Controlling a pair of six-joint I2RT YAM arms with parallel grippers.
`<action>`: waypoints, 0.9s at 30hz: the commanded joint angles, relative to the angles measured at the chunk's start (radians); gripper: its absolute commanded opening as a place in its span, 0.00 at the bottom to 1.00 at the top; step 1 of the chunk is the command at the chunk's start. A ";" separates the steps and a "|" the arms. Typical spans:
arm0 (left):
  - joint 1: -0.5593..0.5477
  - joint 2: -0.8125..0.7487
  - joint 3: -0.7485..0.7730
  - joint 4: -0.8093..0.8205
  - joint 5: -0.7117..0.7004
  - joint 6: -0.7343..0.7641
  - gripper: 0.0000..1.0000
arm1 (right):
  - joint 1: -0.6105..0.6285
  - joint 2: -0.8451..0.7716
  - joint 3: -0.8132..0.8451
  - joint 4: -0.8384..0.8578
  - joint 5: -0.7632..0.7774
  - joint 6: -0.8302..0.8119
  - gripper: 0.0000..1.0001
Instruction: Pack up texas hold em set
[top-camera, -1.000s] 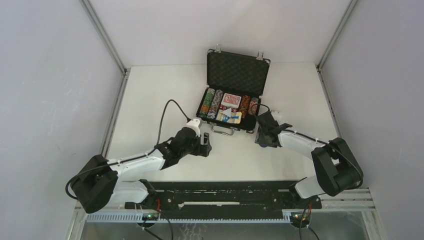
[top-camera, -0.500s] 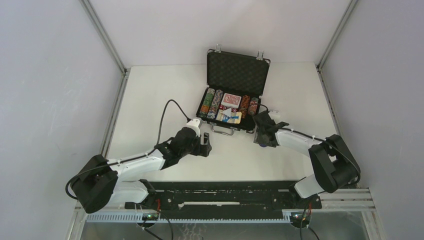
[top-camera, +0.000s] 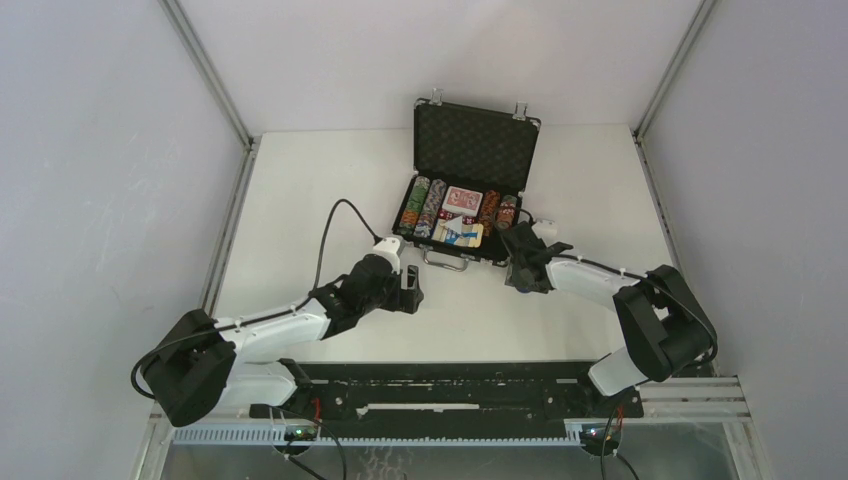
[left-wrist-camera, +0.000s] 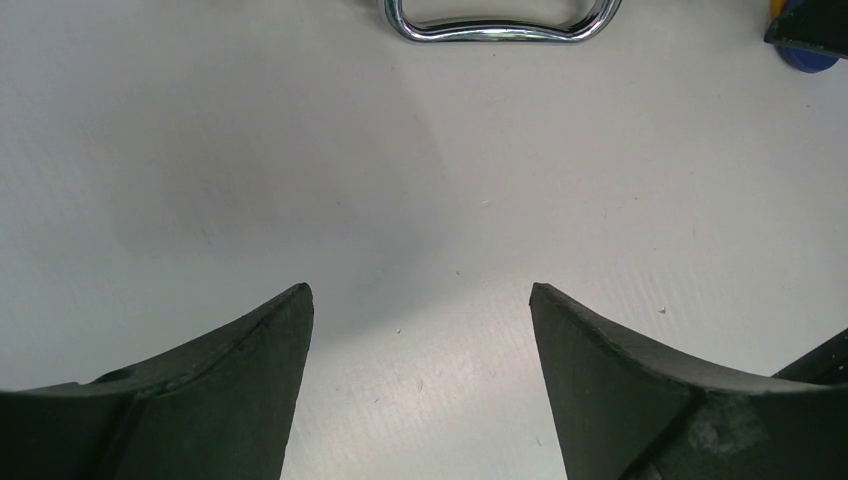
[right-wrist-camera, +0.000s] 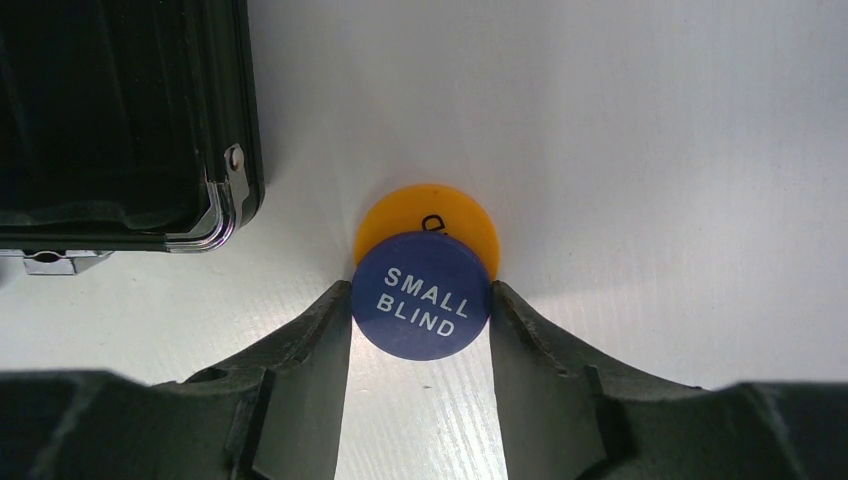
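Where right tool seemingly pinches, blue button sits

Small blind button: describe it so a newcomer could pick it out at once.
Find the open black briefcase at the table's far middle; the right hand sits off its near right corner. Between the hand's fingers lies a blue button printed SMALL BLIND, partly covering an orange button.

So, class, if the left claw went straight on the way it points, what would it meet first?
Probably the chrome handle of the briefcase, straight ahead past bare table. The open left claw may be tilted downward, though, so it could touch the table first; depth is unclear.
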 joint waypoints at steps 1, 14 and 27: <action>-0.003 -0.002 0.063 0.030 0.010 -0.015 0.84 | 0.021 -0.008 0.003 -0.059 0.018 0.019 0.53; -0.003 0.017 0.069 0.032 0.012 -0.015 0.84 | 0.034 -0.175 0.054 -0.099 0.003 -0.021 0.53; -0.003 0.018 0.071 0.026 -0.015 -0.002 0.84 | 0.020 0.127 0.493 -0.091 -0.068 -0.162 0.54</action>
